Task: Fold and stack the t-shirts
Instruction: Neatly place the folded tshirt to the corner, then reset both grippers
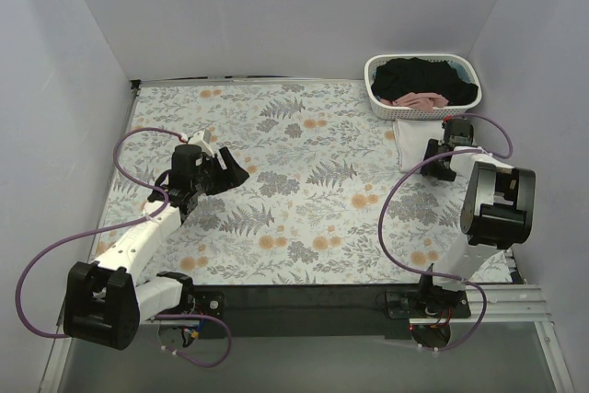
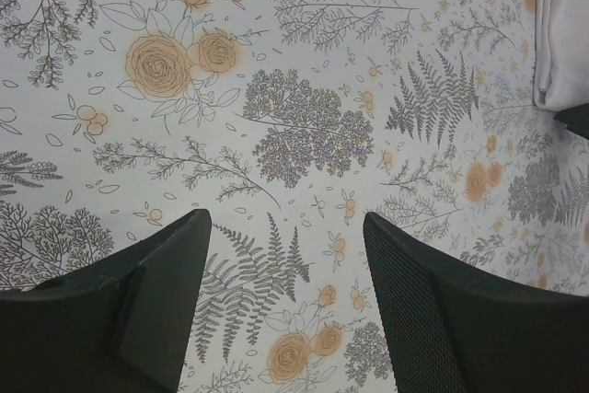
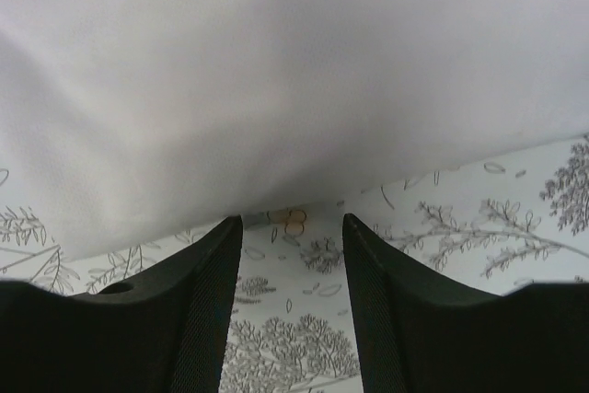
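White arm links, black joints, looping purple cables

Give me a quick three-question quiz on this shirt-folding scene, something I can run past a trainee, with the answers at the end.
1. True or false: the right gripper is open at the edge of the white shirt.
2. Relative to the basket, the white shirt lies: A inside it; B beside it, on the tablecloth; C at the far side of the table from it.
3. Fill in: the basket holds a black garment and a ___ one.

Key: 1 true; 2 B; 3 pink.
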`<state>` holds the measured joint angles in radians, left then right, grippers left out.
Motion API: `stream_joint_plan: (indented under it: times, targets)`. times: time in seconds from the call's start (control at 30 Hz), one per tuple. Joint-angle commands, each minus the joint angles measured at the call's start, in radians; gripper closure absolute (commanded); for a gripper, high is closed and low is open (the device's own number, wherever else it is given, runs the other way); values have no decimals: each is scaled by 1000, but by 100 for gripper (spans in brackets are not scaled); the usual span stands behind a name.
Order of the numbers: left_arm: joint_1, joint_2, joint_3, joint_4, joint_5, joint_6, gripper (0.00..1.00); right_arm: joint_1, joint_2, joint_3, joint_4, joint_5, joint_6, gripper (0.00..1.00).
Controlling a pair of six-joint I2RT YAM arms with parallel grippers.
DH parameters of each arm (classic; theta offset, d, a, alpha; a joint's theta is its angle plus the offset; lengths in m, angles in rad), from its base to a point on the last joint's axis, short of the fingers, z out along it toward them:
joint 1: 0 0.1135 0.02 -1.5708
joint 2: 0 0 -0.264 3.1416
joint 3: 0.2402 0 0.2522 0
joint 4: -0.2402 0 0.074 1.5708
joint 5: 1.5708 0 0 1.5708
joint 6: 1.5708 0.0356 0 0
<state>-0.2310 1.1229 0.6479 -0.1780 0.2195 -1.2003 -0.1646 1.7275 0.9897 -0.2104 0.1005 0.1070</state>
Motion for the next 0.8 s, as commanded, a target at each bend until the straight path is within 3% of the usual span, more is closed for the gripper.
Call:
stream_joint_plan:
  times: [0.0,0.2,0.3,0.37,0.6,0.77]
  targets:
    - [2,-20,15,11,-11,16,34,-7,-87,-3,-107,14,48,46]
    - [2,-31,9,14,-14,5,34,-7,-363,-31,-236,-18,108,43]
    - [1,-38,28,-29,-25,-19,33,-7,-579,-39,-260,-87,149,42]
    - [2,-64,73,-78,-34,-30,31,-7,-664,-36,-288,-88,155,36]
    - [1,-306,202,-352,-189,-27,27,46,-1064,-81,-350,-81,128,20]
    - [1,-478,217,-420,-308,-62,21,149,-1181,-125,-377,-28,114,14]
